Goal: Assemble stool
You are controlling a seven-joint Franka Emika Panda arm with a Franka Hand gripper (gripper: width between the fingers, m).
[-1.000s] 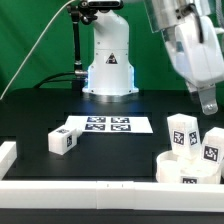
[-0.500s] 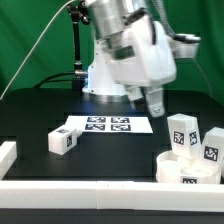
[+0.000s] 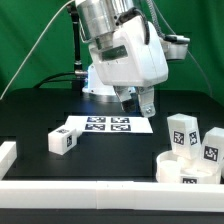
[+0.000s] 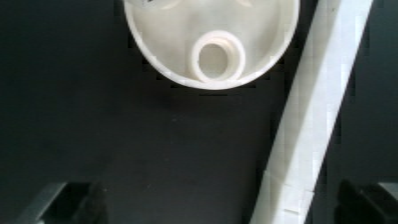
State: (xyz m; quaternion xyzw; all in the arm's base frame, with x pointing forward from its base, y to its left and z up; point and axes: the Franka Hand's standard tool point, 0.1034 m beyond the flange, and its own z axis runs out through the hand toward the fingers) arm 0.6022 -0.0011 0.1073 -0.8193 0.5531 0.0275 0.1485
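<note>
While your gripper (image 3: pixel 136 104) hangs near the marker board (image 3: pixel 107 125), jaws spread and empty, the seat (image 3: pixel 175 170) lies well toward the exterior view's right of it.

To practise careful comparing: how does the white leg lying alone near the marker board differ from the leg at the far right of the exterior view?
Pose: the lone leg lies on its side; the far-right leg leans at a tilt. Company: the lone leg sits by itself on the black table; the far-right leg is beside another leg, close to the seat disc. Both are chunky, white and carry a black-and-white square tag.
</note>
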